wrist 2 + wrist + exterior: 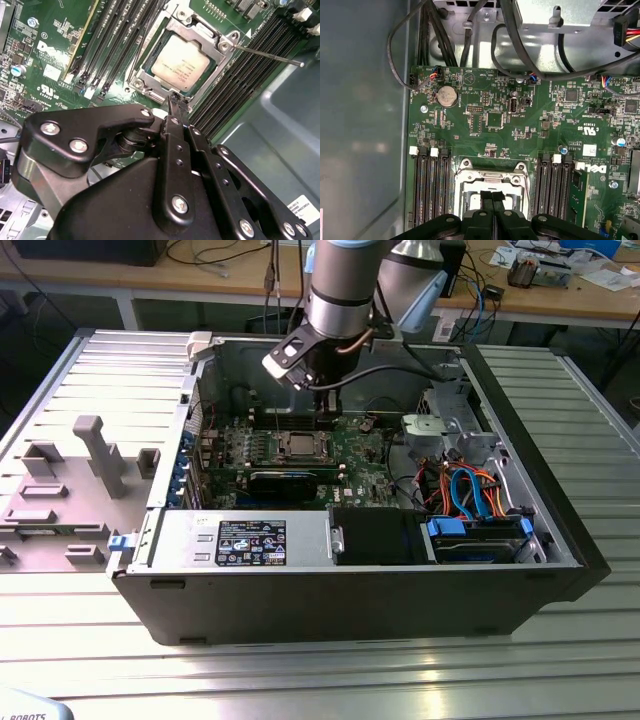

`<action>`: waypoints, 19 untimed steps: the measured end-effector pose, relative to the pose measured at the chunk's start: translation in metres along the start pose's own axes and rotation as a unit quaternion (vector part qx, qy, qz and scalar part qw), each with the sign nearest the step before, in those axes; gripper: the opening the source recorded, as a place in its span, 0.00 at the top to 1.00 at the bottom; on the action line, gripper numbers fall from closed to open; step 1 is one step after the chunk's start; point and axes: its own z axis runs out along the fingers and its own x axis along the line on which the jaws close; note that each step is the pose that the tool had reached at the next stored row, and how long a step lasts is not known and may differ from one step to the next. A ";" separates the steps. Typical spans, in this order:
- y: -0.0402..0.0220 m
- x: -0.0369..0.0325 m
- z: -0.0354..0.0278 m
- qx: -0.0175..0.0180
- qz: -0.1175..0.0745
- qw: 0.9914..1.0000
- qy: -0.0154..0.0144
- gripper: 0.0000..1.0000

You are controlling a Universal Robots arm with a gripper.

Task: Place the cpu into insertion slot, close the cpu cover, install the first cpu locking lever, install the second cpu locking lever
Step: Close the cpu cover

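Observation:
The cpu (180, 62), a silvery square chip, lies flat in the insertion slot (298, 445) on the green board. The cpu cover (197, 34) is down around it as a silvery frame, also seen in the first wrist view (490, 176). A thin metal locking lever (265, 55) sticks out from one socket corner over the black memory slots. My gripper (176, 102) is shut with nothing between its fingers, its tips at the socket's edge just beside the cpu. The exterior view shows the gripper (325, 420) hanging just behind the socket, and in the first wrist view the gripper (492, 196) overlaps the frame.
Black memory slots (430, 185) flank the socket on both sides. A long black card (290, 480) lies in front of it. Cables and drives (470, 495) fill the case's right in the exterior view. The power supply (250, 540) sits in front. A grey fixture (90, 460) stands outside.

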 end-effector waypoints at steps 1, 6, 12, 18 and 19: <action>-0.0005 0.0000 0.0002 0.000 0.000 1.000 0.000 0.89; -0.0020 0.0001 0.0009 0.000 0.000 1.000 0.000 0.89; -0.0044 0.0002 0.0018 0.000 0.000 1.000 0.000 0.89; -0.0070 0.0003 0.0028 0.000 0.000 1.000 0.000 0.89; -0.0073 0.0003 0.0029 0.000 0.000 1.000 0.000 0.89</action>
